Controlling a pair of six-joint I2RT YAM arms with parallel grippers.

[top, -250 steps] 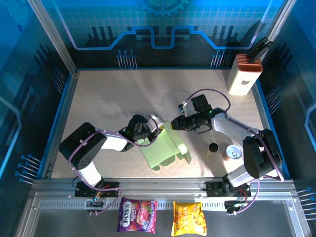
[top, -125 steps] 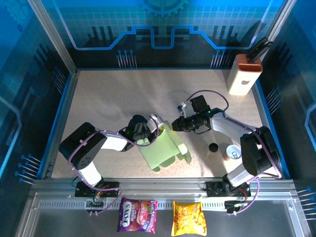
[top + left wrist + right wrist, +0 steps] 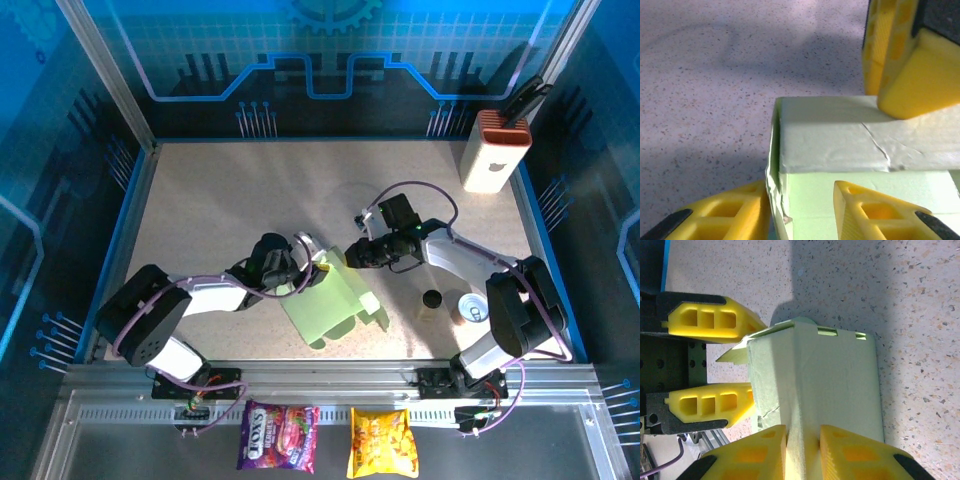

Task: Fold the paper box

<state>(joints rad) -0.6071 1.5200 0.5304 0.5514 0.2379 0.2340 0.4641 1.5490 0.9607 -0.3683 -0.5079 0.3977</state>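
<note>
The paper box, pale green card and partly folded, lies near the middle of the table. My right gripper is shut on a raised fold of the paper box at its far end, also seen from above as the right gripper. My left gripper stands open astride the box's far-left corner. Its left finger lies against the folded side wall and its right finger sits apart over the flat panel of the paper box. From above, the left gripper faces the right one across the box's top edge.
A white block with an orange ribbed top stands at the back right. A drinks can and a small dark cap sit right of the box. Two snack packets lie beyond the front rail.
My left gripper has opened and let go of the box's edge, and its arm has moved leftward. The right gripper has closed tighter on the fold and shifted slightly.
</note>
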